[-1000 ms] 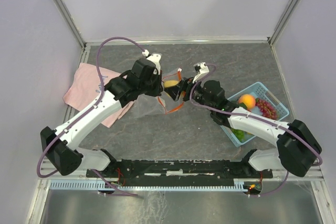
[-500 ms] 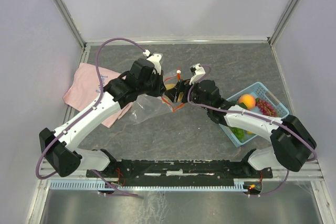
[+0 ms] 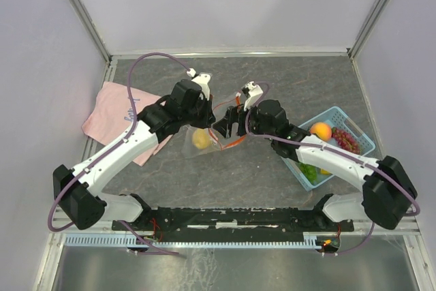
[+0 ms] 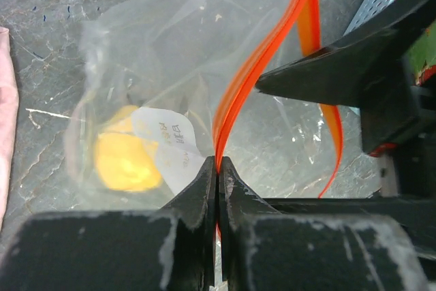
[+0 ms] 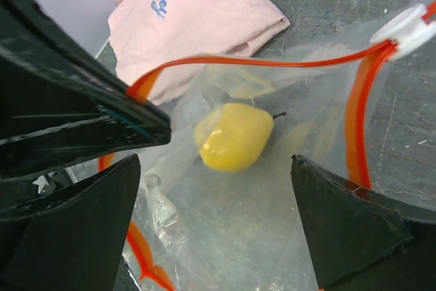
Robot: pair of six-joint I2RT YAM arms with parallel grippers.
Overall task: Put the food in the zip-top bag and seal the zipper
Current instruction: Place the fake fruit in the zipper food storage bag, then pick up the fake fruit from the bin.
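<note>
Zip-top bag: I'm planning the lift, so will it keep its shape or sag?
Likely floppy: the zip-top bag looks thin and crinkled, and its zipper bows above the left pincer. The yellow fruit would probably weigh it down and roll inside.

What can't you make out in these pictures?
- Top view: the right arm covers the middle of the basket, so any fruit there is hidden.
- Left wrist view: the label on the bag is too blurred to read, and it covers part of the yellow fruit.
- Right wrist view: the writing on the pink cloth is cut off by the top edge.
</note>
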